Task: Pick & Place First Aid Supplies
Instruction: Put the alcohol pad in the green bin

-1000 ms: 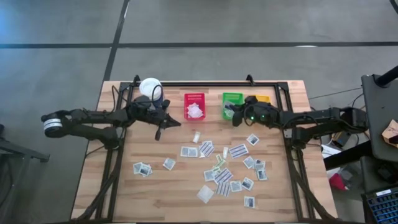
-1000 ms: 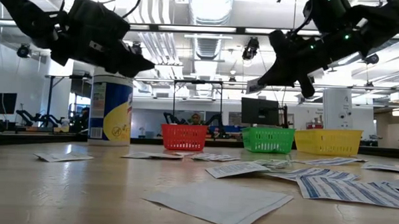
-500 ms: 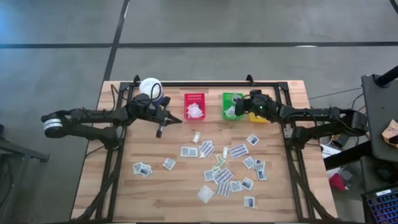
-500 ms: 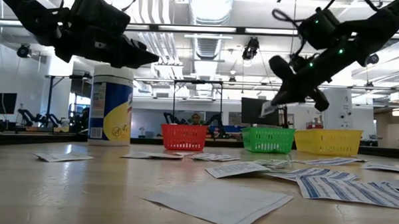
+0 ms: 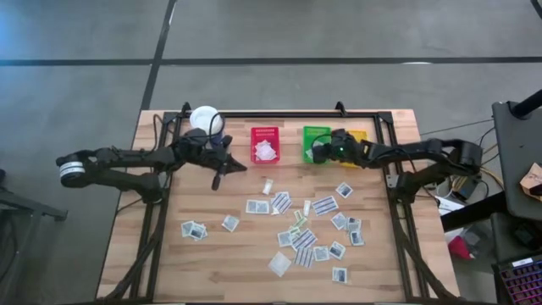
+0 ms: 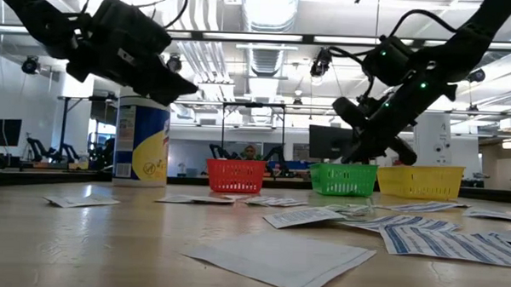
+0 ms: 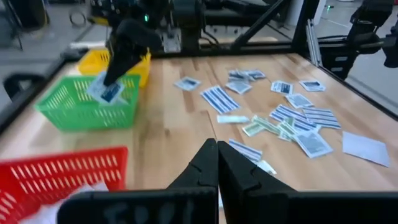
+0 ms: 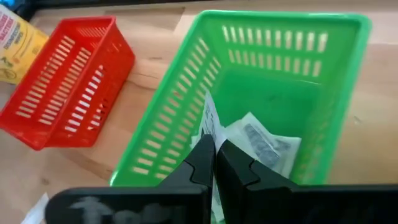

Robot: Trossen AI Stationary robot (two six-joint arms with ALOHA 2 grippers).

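Many first aid supplies (image 5: 298,229), small white packets, some with blue prints, lie flat across the middle of the table. My right gripper (image 5: 316,154) hangs over the green bin (image 5: 316,137), shut on one such packet (image 7: 107,91). Another packet (image 8: 264,147) lies on that bin's floor. The red bin (image 5: 265,144) holds white packets. My left gripper (image 5: 217,179) is shut and holds nothing; it hovers above the table left of the red bin. My right gripper pinches a white packet with a blue print between its two fingers, by the packet's upper end (image 8: 209,124). The fingers slant down from the table's right side. The packet hangs below them, clear of the table, over the green bin's open top.
A white canister with a yellow label (image 5: 205,119) stands at the far left, close behind my left arm. A yellow bin (image 6: 420,180) stands right of the green one, mostly under my right arm. A black frame (image 5: 279,113) runs along the table's far edge and sides.
My right gripper has sunk with its packet toward the green bin and tipped more steeply downward, rolling a little. The packet has stayed in its hold throughout. My left gripper has stayed in place.
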